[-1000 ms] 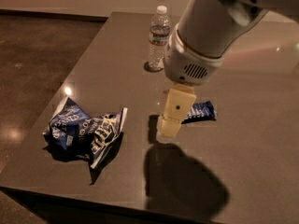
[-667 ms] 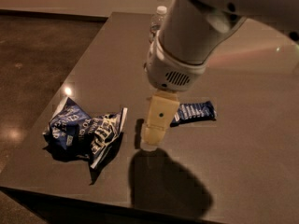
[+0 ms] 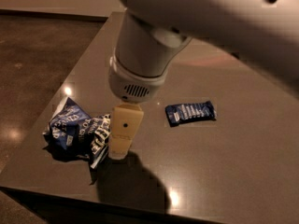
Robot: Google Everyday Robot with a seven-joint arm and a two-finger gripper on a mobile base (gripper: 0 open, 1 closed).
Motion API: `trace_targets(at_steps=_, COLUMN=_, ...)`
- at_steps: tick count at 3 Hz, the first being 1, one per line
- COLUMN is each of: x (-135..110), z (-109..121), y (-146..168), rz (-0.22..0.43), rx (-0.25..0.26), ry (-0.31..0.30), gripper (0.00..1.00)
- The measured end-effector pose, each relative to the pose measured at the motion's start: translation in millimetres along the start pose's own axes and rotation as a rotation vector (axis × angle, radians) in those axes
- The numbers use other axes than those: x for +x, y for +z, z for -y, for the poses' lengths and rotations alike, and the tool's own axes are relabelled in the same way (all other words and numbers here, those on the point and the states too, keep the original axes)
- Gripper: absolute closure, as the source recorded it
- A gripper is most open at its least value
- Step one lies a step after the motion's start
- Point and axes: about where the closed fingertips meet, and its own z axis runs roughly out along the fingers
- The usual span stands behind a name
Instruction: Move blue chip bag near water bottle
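Note:
The blue chip bag (image 3: 74,133) lies crumpled on the dark table near its front left corner, dark-blue foil with white lettering. My gripper (image 3: 117,150) hangs from the big white arm and stands right at the bag's right edge, its cream fingers (image 3: 122,129) pointing down at the tabletop. The water bottle is hidden behind the arm.
A small flat dark-blue packet (image 3: 190,112) lies on the table (image 3: 224,171) to the right of the gripper. The table's front edge runs close below the bag, and its left edge drops to a dark floor (image 3: 32,55).
The arm has swung left and toward the camera, bringing the gripper from beside the small packet to the chip bag's right edge. It now covers the water bottle.

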Motion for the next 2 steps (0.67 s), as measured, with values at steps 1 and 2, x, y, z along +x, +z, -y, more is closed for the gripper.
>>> trace_targets(at_steps=1, x=-16.9, z=3.4, y=21.5, rz=-0.007, rx=0.007, ry=-0.016, gripper=0.00)
trace_targets(at_steps=2, x=-23.9, z=-0.4, y=42.5, rz=-0.021, rx=-0.025, ry=-0.033, gripper=0.00)
